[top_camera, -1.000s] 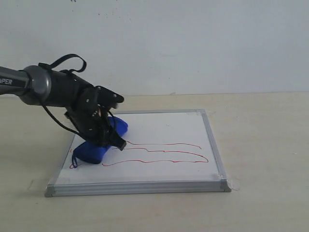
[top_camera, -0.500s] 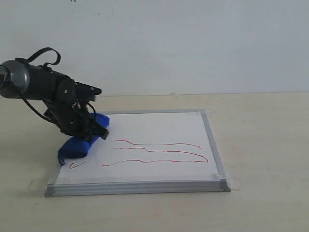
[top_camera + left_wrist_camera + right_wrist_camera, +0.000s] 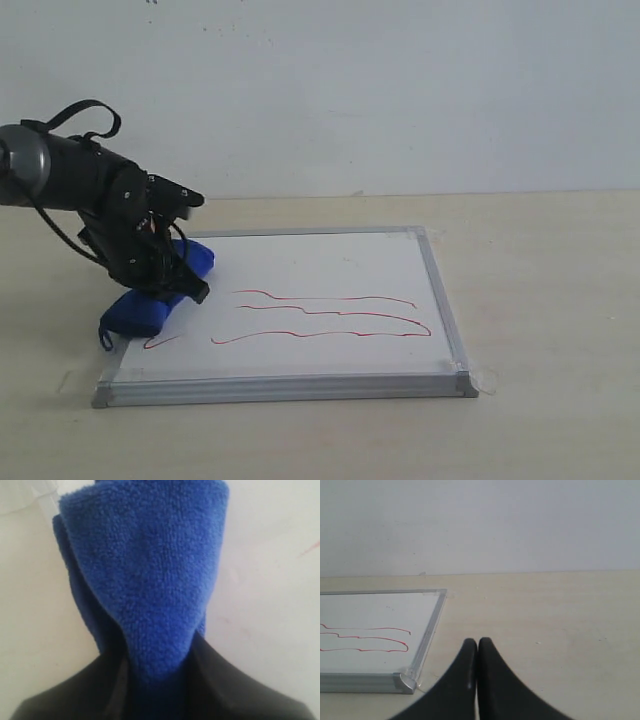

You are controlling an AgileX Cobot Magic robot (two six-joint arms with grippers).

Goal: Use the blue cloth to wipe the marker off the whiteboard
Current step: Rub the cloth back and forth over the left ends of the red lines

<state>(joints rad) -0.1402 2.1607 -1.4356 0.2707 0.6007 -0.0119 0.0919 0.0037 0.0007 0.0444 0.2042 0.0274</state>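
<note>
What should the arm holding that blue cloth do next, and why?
Probably sweep the blue cloth rightward along the whiteboard: the left pincer holds it at the board's left edge, and the red marker lines lie to its right.

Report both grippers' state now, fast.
Left gripper: shut on the blue cloth, at the left edge of the whiteboard.
Right gripper: shut, holding nothing.
</note>
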